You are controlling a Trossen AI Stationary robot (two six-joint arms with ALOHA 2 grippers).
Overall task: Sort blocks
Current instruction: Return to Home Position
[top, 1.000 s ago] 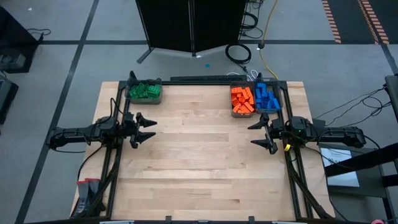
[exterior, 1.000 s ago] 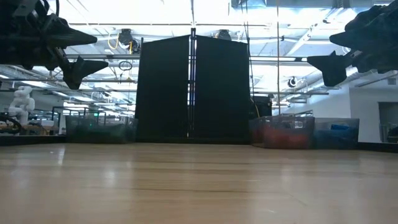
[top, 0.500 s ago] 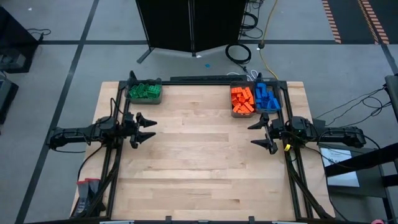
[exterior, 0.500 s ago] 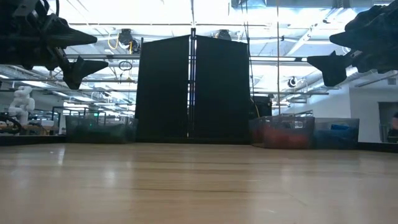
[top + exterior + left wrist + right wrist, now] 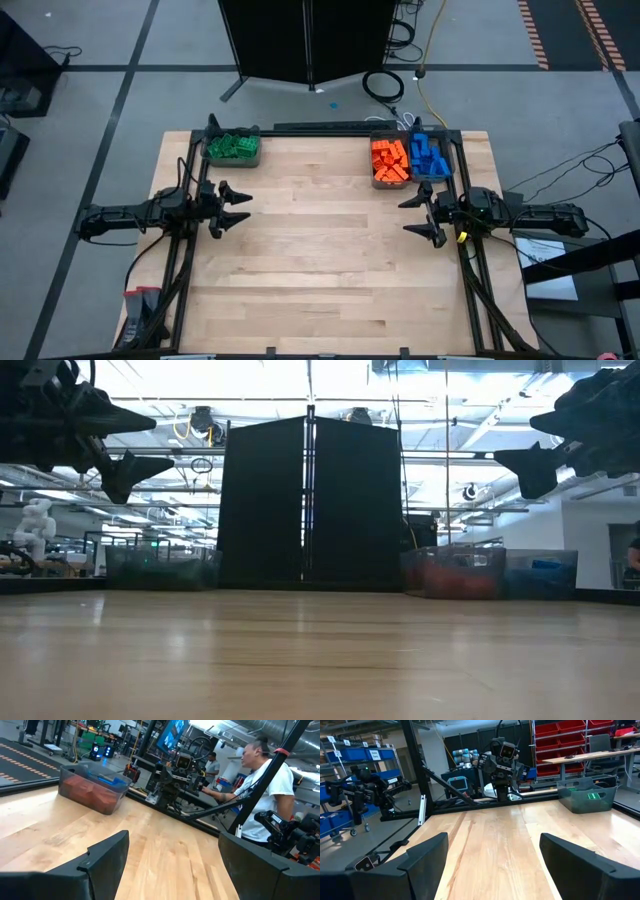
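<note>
Sorting, final homing step: my left gripper (image 5: 246,207) and right gripper (image 5: 405,217) both splayed, empty, at opposite table (image 5: 330,270) edges; green blocks (image 5: 233,146) in left bin (image 5: 233,163), orange blocks (image 5: 389,160) and blue blocks (image 5: 430,156) in right bins (image 5: 391,186); next move, I judge: settle and rest.

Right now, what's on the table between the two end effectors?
Only bare table between the left end effector and right end effector, shown in the high view.

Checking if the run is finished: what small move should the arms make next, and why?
Probably just hold still: green blocks, orange blocks and blue blocks sit in bins, the table shows no loose block, and the left gripper and right gripper hang open and empty.
</note>
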